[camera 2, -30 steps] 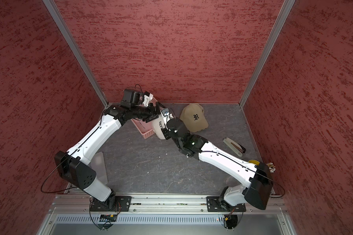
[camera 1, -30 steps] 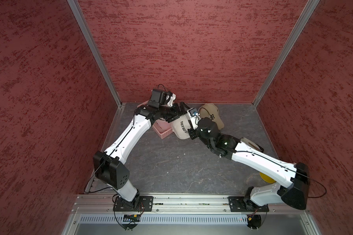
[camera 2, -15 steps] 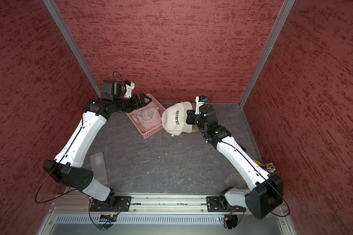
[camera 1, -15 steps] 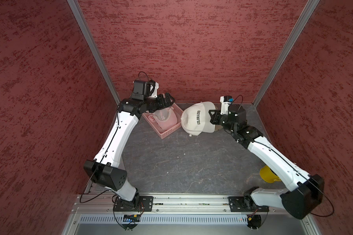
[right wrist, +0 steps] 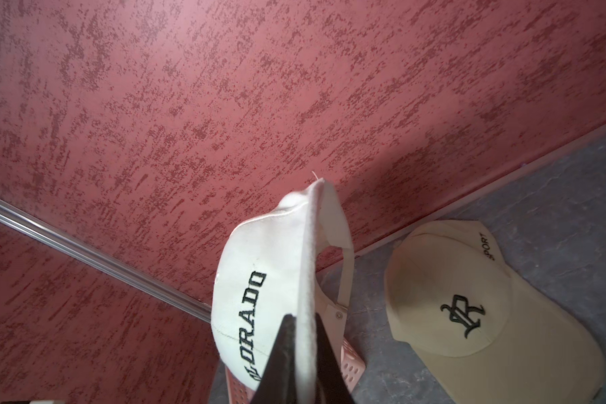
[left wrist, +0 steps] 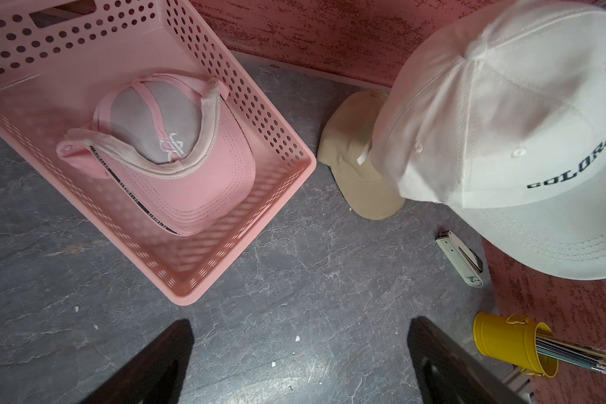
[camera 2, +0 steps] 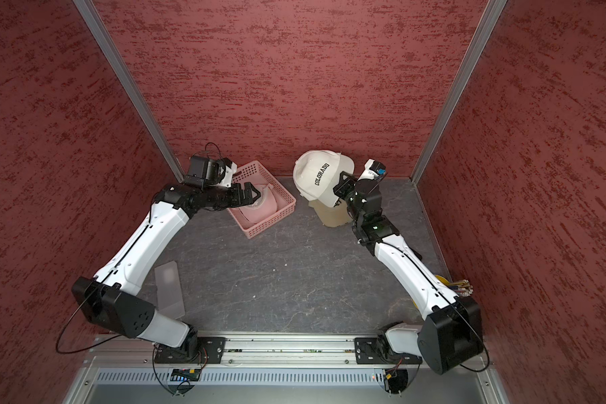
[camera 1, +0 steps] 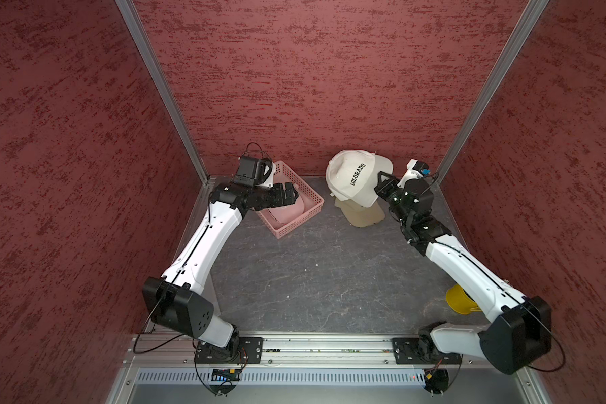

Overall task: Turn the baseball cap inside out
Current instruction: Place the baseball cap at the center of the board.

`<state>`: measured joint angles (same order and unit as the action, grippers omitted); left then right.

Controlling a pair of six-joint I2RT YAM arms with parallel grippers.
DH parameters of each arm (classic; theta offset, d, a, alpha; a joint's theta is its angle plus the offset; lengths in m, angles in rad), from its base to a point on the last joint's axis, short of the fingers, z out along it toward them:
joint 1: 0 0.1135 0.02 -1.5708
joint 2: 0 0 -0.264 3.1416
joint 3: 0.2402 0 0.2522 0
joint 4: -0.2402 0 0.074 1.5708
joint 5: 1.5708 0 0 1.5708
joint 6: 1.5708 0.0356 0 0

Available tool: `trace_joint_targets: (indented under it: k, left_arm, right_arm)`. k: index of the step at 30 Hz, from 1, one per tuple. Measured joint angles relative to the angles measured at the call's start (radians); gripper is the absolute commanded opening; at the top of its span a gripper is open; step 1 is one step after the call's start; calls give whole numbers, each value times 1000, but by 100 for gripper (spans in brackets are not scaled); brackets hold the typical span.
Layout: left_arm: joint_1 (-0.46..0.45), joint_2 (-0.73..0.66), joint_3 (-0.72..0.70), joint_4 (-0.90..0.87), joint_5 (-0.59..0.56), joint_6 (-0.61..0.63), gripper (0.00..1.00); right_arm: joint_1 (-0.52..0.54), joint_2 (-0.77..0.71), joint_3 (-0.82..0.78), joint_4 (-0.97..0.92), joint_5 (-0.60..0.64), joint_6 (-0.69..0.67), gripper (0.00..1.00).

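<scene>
The white baseball cap lettered COLORADO hangs in the air at the back right, crown outward. My right gripper is shut on its brim, which shows edge-on between the black fingers in the right wrist view. The cap also fills one side of the left wrist view. My left gripper is open and empty, hovering over the near rim of the pink basket.
A pink cap lies lining-up in the pink basket. A beige cap lies on the table under the white one. A stapler and a yellow pencil cup are at the right. A clear sheet lies front left.
The two arms were together at the white cap mid-table and have drawn apart. The right one carried the cap up and to the back right; the left one pulled back over the basket.
</scene>
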<state>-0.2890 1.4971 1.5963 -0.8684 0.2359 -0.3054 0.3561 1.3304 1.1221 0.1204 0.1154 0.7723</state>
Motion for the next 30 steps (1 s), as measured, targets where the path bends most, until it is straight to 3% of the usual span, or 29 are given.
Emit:
trace_joint_targets:
  k: [4,11,17,30]
  left_arm:
    - [21,-42,-4,0,-10,23,100]
    - [103,-80,-4,-7,-10,54,100]
    - [122,-84,-5,-6,-5,57,100]
    - [124,-55,47,-14,-2,69,100]
  right_arm:
    - [0,14,18,-59,-148,25,0]
    - [-23,14,50,-195,-510,55,0]
    - [-42,62,32,-141,-773,146,0]
    - [39,291,-30,5,-972,205,0]
